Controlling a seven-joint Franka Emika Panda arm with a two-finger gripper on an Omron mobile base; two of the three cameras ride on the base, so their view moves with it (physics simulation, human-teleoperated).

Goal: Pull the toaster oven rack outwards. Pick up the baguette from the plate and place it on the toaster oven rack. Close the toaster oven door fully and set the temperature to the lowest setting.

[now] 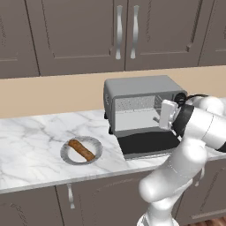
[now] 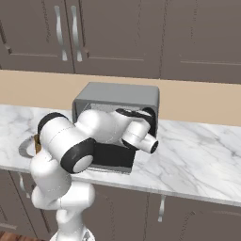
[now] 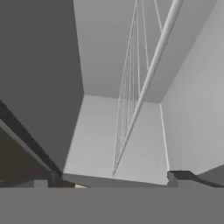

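The grey toaster oven (image 1: 140, 86) stands on the counter with its dark-glass toaster oven door (image 1: 148, 142) dropped flat in front. My gripper (image 1: 156, 118) reaches into the right side of the cavity. In the hand view, which is rolled, the silver wire toaster oven rack (image 3: 130, 96) runs edge-on beyond my fingertips (image 3: 177, 176), and my gripper (image 3: 114, 177) is open but not yet around its front bar. The brown baguette (image 1: 81, 149) lies on the round grey plate (image 1: 66, 153), left of the oven. My arm hides most of the oven front (image 2: 117, 100) in the right base view.
Marble counter (image 1: 31, 145) stretches left of the plate and right of the oven (image 2: 197, 155). Wall cabinets (image 1: 123, 31) hang above. The oven's black knob panel (image 1: 180, 95) is partly hidden behind my wrist. The counter's front edge runs just below the open door.
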